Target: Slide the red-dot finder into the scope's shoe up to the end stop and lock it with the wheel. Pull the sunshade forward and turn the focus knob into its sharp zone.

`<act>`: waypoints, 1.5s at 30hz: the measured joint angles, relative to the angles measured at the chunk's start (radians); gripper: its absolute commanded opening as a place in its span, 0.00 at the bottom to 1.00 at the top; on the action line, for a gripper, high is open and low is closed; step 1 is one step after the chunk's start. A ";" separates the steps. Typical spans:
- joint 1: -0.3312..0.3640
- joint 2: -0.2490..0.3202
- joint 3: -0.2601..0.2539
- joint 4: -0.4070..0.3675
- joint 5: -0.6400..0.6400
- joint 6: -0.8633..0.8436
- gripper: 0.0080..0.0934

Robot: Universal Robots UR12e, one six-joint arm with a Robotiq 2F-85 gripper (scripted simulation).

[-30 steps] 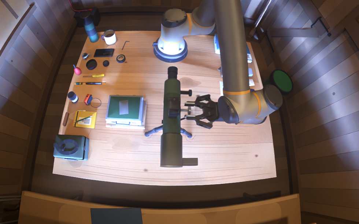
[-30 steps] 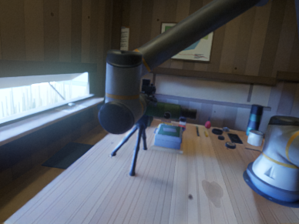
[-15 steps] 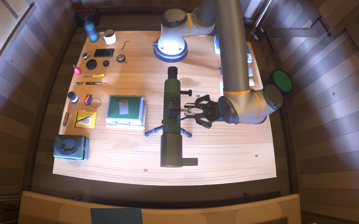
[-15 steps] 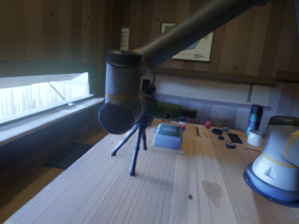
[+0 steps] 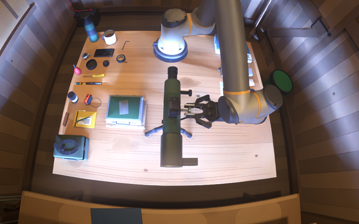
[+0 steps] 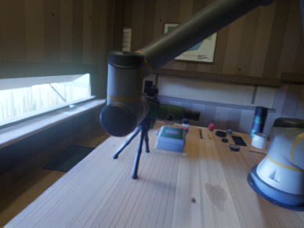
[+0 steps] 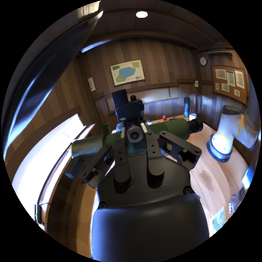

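In the middle of the table the green spotting scope (image 5: 171,111) (image 7: 158,134) stands on a small tripod (image 5: 169,131) (image 6: 137,149), eyepiece toward the robot base. The black red-dot finder (image 5: 174,105) (image 7: 127,106) sits on top of the scope in its shoe. The grey lock wheel (image 5: 183,109) (image 7: 134,134), sticking out of the scope's right side, is gripped by my closed gripper (image 5: 188,109) (image 7: 134,133), which reaches in from the right. The sunshade (image 5: 171,149) is the wider grey sleeve at the near end. The focus knob (image 5: 187,92) juts out to the right, just behind my fingers.
Behind the scope stands the robot base (image 5: 172,39). A green-topped case (image 5: 124,109) lies left of the scope. Small tools, caps, a mug (image 5: 109,37) and a flask (image 5: 90,27) fill the table's left side. A dark box (image 5: 70,146) sits at the near left corner.
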 measured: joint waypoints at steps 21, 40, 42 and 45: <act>0.000 0.000 0.000 0.000 0.000 -0.072 0.00; 0.000 0.000 0.000 0.000 0.000 -0.329 0.00; 0.000 0.000 0.000 0.000 0.000 -0.368 0.00; 0.000 0.000 0.000 0.000 0.000 -0.431 0.00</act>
